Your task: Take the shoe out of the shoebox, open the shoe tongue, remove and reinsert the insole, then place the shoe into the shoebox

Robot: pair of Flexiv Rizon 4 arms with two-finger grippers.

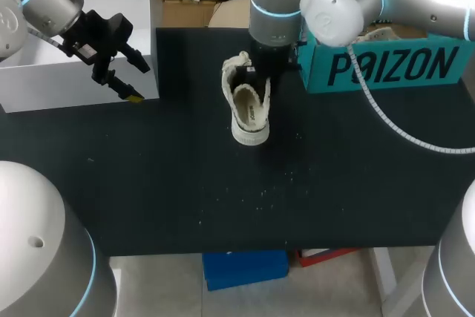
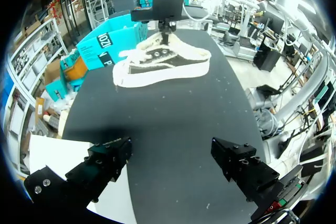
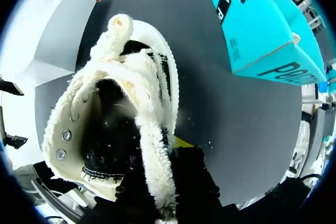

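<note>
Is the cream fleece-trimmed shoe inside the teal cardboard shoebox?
No, the cream shoe rests on the black table, beside the teal shoebox.

the left hand (image 2: 170,150) hung over the black bench (image 2: 173,114), its two fingers (image 2: 113,156) spread wide with nothing between them. ahead stood a cream high-top sneaker (image 2: 163,64) on its sole, the right hand (image 2: 165,31) at its collar. a teal shoebox (image 2: 107,43) sat just beside it.
</note>
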